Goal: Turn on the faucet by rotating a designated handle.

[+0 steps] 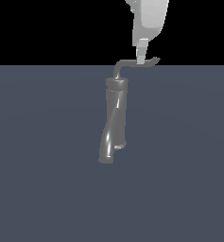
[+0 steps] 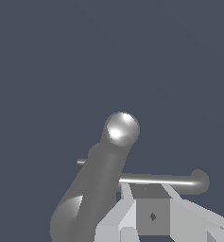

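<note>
The faucet is a glossy grey upright cylinder, with its thick curved spout reaching toward the front. The handle, a thin L-shaped rod with a small upturned tip, comes off the top and points to the exterior view's right. My gripper comes down from above, and its fingertips lie against the rod near its middle. In the wrist view the handle crosses just past my gripper, outside the fingers. The fingers look closed and hold nothing. The faucet body fills the view beside them.
The faucet stands on a flat blue-grey floor. No other objects are in view.
</note>
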`<state>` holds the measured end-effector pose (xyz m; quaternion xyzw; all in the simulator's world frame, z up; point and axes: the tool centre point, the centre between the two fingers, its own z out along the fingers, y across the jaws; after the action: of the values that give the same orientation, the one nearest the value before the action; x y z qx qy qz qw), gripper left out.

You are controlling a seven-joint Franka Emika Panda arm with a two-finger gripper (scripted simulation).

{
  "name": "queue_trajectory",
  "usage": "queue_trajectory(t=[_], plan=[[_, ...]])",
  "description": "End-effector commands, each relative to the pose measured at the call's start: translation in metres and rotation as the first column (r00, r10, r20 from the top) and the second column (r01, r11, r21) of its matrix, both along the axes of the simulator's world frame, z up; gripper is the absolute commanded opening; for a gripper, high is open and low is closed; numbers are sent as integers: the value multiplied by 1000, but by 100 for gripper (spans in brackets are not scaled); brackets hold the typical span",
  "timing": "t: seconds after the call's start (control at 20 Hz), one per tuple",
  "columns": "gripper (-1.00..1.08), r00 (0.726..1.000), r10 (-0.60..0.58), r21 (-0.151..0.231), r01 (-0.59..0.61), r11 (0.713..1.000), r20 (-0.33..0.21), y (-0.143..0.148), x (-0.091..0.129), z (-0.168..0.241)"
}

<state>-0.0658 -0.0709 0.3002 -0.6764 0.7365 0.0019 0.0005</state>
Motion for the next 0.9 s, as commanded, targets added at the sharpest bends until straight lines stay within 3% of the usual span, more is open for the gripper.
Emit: queue_trajectory(t=[0.0, 0.85], plan=[[-100, 1000, -1, 0, 1, 1000, 1, -2, 4, 0], [-100, 1000, -26, -2, 26, 1000, 2, -22, 40, 0]])
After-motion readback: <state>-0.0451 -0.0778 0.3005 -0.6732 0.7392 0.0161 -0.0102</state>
